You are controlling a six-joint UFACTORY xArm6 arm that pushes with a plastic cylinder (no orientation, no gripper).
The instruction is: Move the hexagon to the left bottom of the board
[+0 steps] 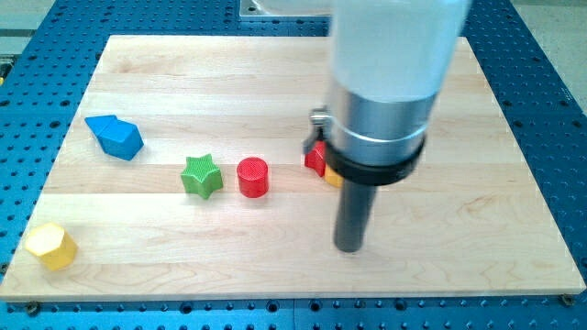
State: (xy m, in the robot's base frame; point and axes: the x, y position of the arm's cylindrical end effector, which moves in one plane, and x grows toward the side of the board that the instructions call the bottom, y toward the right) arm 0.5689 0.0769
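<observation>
We look down at a pale wooden surface (275,82) set on a blue perforated bench. Our arm ends in a thick white and silver column with a straight dark rod below it; there is no pincer here, so nothing opens or closes. My tip (349,247) rests on bare wood right of centre, toward the view's bottom.

The yellow hexagon (50,246) — the block we are asked to move — sits at the view's bottom left corner, close to both edges and well apart from my tip. Judging by where it lies, it looks to be at its goal already, which may be why the rod stands clear of it.

Other blocks lie across the middle:
- two blue blocks (116,137), a triangle and a cube, touching, toward the left
- a green star (202,176)
- a red cylinder (253,177) just beside the star
- a red block (315,158) and a yellow block (333,179) — both mostly hidden behind the arm, shapes unclear
</observation>
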